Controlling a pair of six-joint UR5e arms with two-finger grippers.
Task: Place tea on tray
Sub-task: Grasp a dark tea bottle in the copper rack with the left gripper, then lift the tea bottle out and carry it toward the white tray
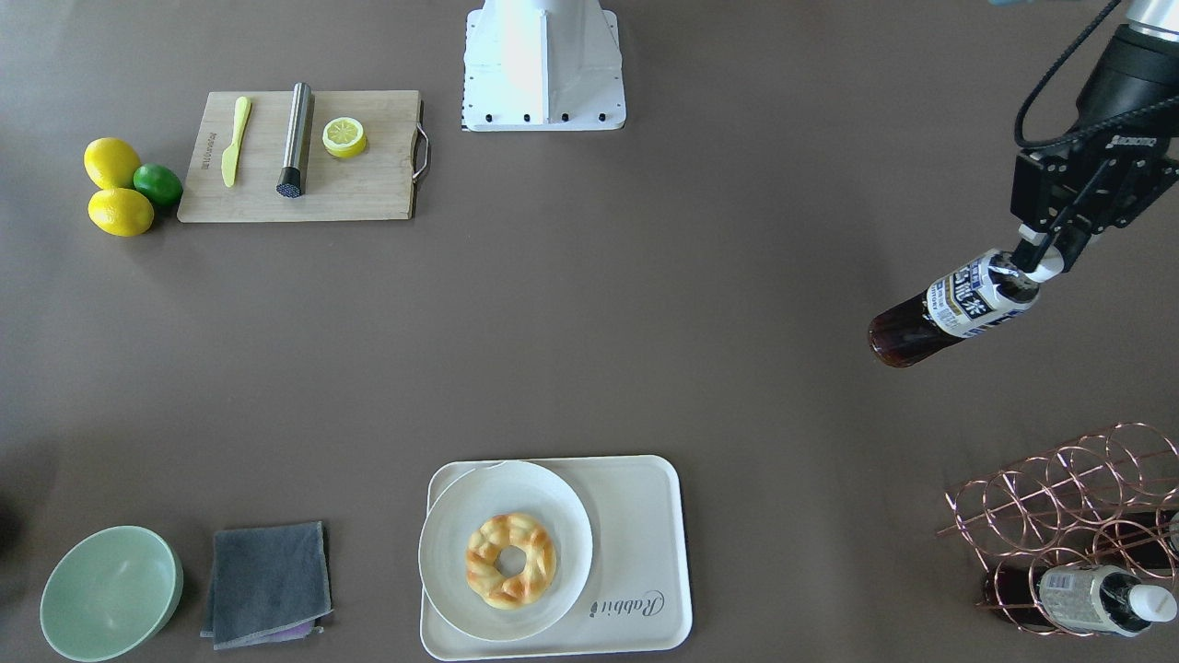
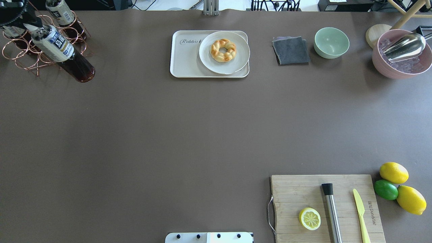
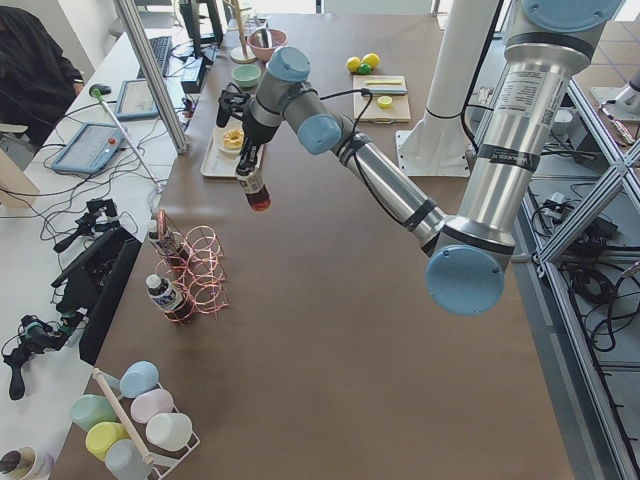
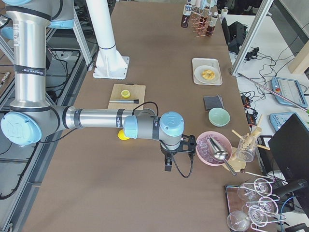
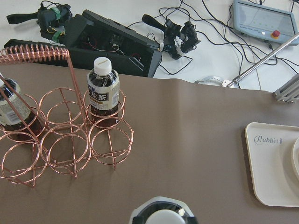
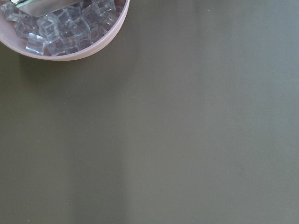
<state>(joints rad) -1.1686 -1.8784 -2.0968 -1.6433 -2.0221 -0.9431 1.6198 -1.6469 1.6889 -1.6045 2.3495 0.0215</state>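
My left gripper (image 1: 1039, 261) is shut on the white cap of the tea (image 1: 958, 308), a bottle of dark liquid with a navy-print label. It hangs tilted in the air above the table, beside the copper rack (image 1: 1059, 511). The overhead view shows the tea (image 2: 64, 52) and gripper (image 2: 31, 27) at the far left. The cream tray (image 1: 640, 516) marked "Rabbit" lies apart from it at the table's middle edge, with a white plate (image 1: 553, 497) and a doughnut (image 1: 509, 560) on one half. My right gripper (image 4: 167, 163) shows only in the exterior right view, and it is empty, but I cannot tell whether it is open or shut.
The rack (image 5: 65, 140) holds other bottles (image 5: 103, 93), one with a paler label (image 1: 1091, 599). A grey cloth (image 2: 291, 50), green bowl (image 2: 331, 42) and pink ice bowl (image 2: 401, 55) stand past the tray. A cutting board (image 2: 327, 206) with lemons (image 2: 394, 172) lies near the right arm.
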